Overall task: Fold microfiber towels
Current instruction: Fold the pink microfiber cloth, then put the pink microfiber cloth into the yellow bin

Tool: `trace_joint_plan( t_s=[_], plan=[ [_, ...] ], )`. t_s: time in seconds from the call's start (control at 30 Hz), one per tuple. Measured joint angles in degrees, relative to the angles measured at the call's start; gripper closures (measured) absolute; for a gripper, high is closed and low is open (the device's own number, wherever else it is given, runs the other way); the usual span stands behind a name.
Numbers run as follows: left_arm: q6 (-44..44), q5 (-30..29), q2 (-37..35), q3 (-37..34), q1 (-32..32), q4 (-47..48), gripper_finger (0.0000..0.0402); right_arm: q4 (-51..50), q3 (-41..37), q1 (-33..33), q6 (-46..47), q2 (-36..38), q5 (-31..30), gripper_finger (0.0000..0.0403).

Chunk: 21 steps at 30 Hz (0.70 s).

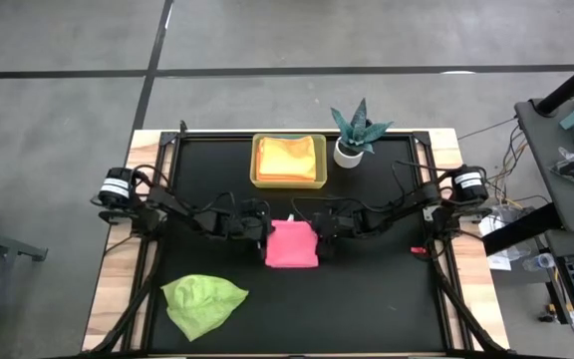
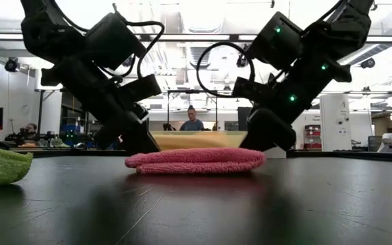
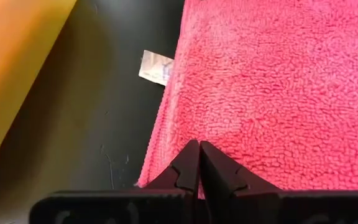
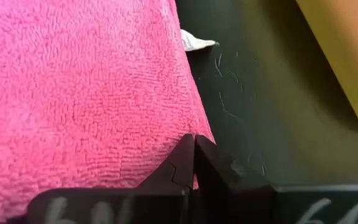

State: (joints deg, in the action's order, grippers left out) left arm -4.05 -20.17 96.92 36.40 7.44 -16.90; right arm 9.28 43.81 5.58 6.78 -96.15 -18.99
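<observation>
A plain pink towel (image 1: 292, 245) is seen on the black table (image 1: 367, 289), with a lime green towel (image 1: 203, 302) at the near left. Orange-yellow towels (image 1: 289, 157) are held in the yellow tray (image 1: 288, 182) at the far side, beside a teal plant (image 1: 358, 125) in a white pot (image 1: 347, 153).

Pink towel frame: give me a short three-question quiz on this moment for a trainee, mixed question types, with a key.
1. True or false: both end effectors are shut at the pink towel.
2. Multiple choice: where do the orange-yellow towels lie? A) on the bare mat B) in the yellow tray C) under the plant
3. Fill in: the crumpled towel near the mat's front left corner is lime ____.

Key
1. True. The left end effector and the right end effector each have fingers closed at an edge of the pink towel, one on each side.
2. B.
3. Green: the lime green towel lies unfolded, apart from both arms.
</observation>
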Motion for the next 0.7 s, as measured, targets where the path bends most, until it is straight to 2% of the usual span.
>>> trace_joint_plan(
  t_s=[0.2, 0.33, 0.43, 0.53, 0.63, 0.7],
  plan=[
    [0.2, -0.1, -3.0, 0.2, 0.1, 0.3, 0.0401, -3.1, 1.1, 0.0, 0.8, 2.7, 0.0, 0.0394],
    [0.3, -0.1, -6.4, 0.1, 0.3, 2.7, 0.0401, -10.6, 2.7, 0.0, 3.1, 5.4, 1.1, 0.0394],
    [0.3, 0.3, -8.8, 0.0, 0.5, 5.2, 0.0401, -18.9, 5.6, -1.3, 9.6, 7.3, 6.5, 0.0394],
    [0.1, 5.2, -10.6, -0.1, 0.9, 5.7, 0.0401, -25.3, 7.8, -3.3, 19.2, 8.7, 13.0, 0.0394],
    [0.0, 10.0, -10.6, -0.2, 1.8, 5.0, 0.0401, -25.8, 8.0, -4.4, 26.1, 9.6, 21.5, 0.0384],
    [-0.1, 10.7, -9.8, -0.1, 2.8, 3.7, 0.0401, -24.8, 7.5, -4.6, 31.2, 9.9, 24.9, 0.0368]
  ],
)
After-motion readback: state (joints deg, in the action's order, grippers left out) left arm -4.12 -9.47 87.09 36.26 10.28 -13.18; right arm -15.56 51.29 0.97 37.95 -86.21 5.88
